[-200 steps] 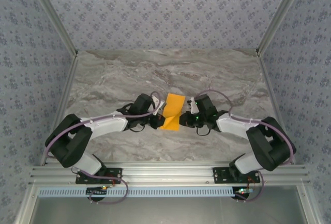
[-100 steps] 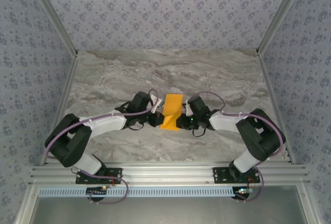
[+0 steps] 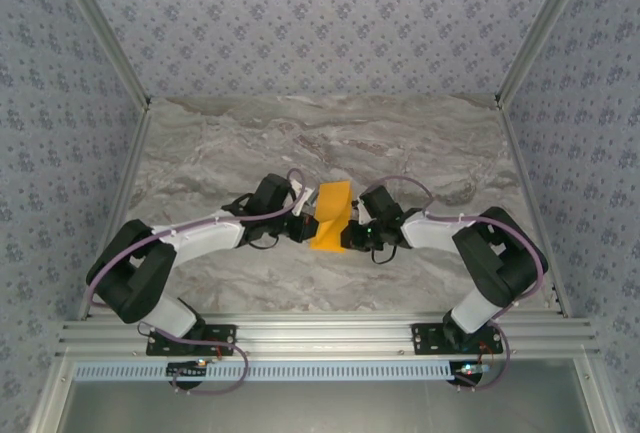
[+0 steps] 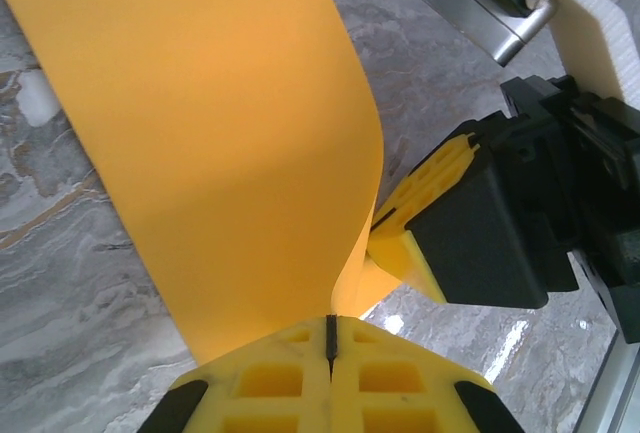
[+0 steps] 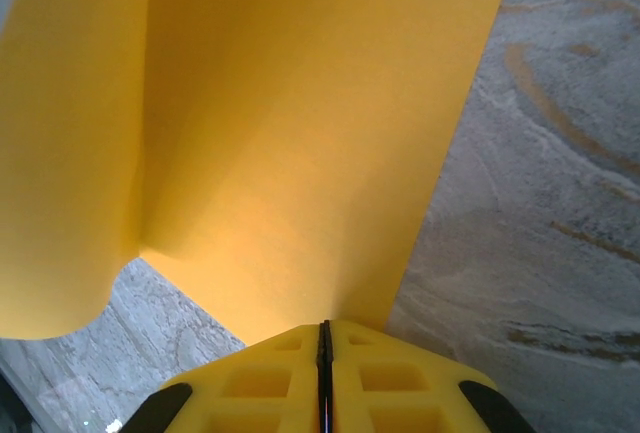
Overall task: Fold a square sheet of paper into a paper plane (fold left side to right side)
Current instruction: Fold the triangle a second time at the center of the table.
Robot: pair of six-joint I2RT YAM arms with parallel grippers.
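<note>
Nearest us, our left gripper [image 4: 330, 328] has its yellow fingers pressed together on the thin orange-yellow square sheet of paper [image 4: 200, 133]. Our right gripper [image 5: 323, 331] pinches the same sheet from the opposite side. The sheet arches up between them at mid-table. We judge the left-to-right fold under way. Next, we need the edges matched, then creased flat on the grey marbled table [image 3: 220, 143].

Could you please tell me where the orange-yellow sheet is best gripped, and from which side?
By its thin side edges, approached from left and right. The sheet bows upward, leaving those edges free, and the left gripper and right gripper pinch it there.
</note>
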